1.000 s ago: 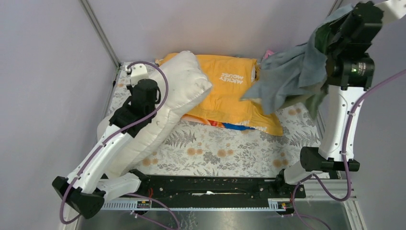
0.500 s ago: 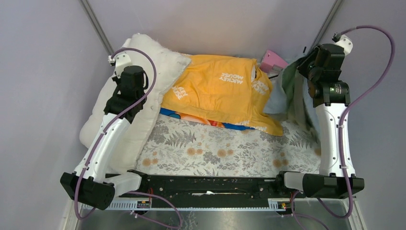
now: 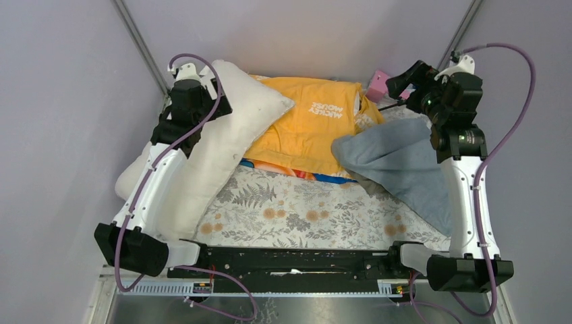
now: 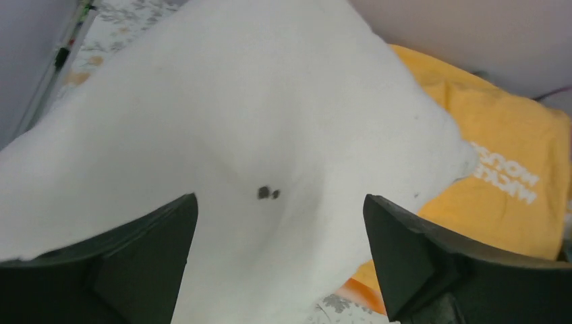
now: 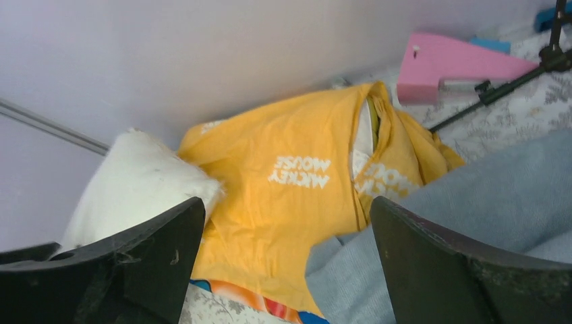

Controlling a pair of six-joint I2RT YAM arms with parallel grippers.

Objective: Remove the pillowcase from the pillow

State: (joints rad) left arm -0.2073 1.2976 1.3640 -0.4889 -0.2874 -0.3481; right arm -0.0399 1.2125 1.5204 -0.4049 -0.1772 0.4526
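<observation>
Over the pillow [image 3: 229, 142], left gripper [image 4: 278, 202] gapes; right gripper [image 5: 287, 202] gapes near pillowcase [image 3: 405, 158].

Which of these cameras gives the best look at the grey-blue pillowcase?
The top external view. It shows most of the pillowcase lying crumpled on the right side of the table. The right wrist view catches only part of it, in the lower right corner. The left wrist view shows none of it.
</observation>
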